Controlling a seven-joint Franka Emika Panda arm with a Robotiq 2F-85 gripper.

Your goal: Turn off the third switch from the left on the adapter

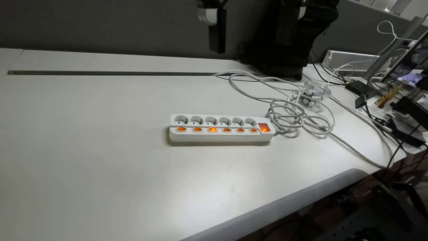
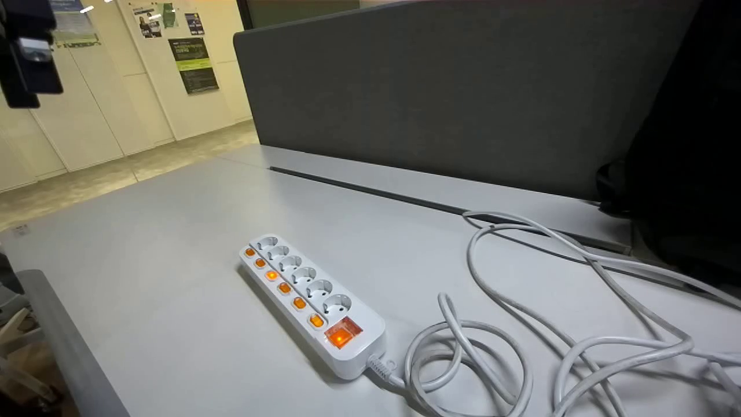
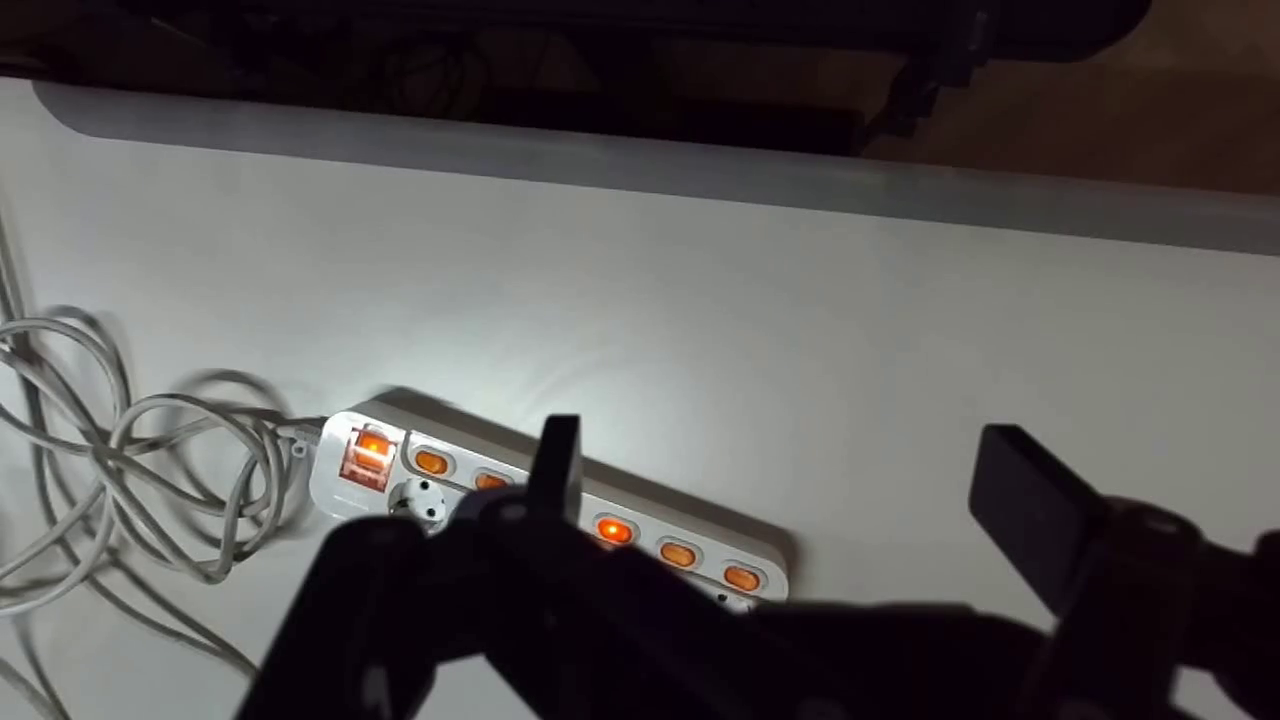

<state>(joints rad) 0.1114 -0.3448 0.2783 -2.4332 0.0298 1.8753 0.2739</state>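
The adapter is a long white power strip with round sockets and a row of orange rocker switches. It lies flat on the desk in both exterior views and in the wrist view. The third switch from the cable-free end glows brighter than its row neighbours, also in an exterior view and the wrist view. My gripper is open and empty, raised above the desk and apart from the strip. Its near finger hides part of the strip in the wrist view. Its fingers also show at an exterior view's top.
A larger lit main switch sits at the cable end. A tangle of white cables lies beside that end. A black bag stands by the dark partition. The desk's grey front edge shows in the wrist view.
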